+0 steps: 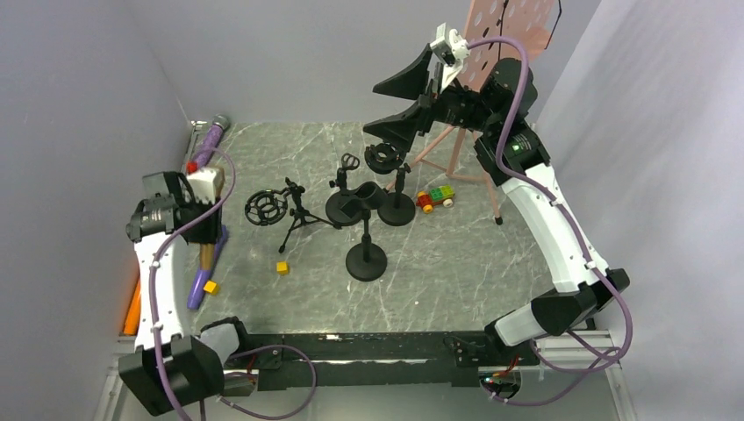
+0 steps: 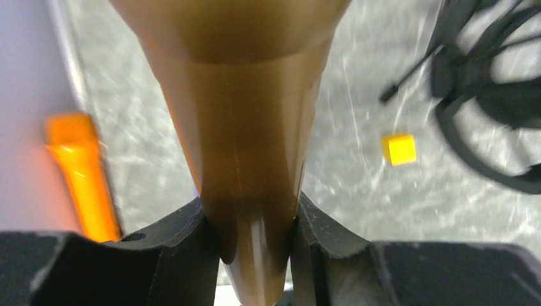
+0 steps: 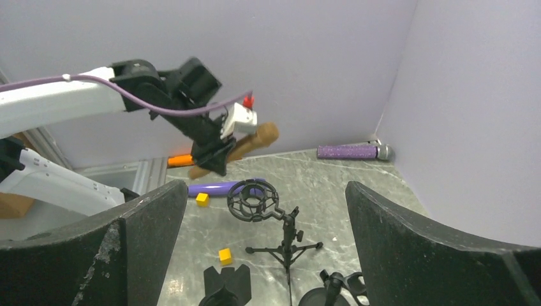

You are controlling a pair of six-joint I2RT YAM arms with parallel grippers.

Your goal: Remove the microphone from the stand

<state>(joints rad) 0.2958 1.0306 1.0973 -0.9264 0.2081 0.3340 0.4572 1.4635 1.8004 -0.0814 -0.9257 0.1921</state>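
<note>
My left gripper is shut on a brown microphone and holds it above the table's left side, clear of any stand. The microphone and left gripper also show in the right wrist view. The black tripod stand has an empty round shock mount, which also shows in the right wrist view, to the right of the left gripper. My right gripper is open and empty, raised high over the back of the table.
A purple microphone lies under the left arm, another at the back left corner. An orange tube lies off the left edge. Two yellow cubes, three round-base stands, a toy car and a pink easel stand around.
</note>
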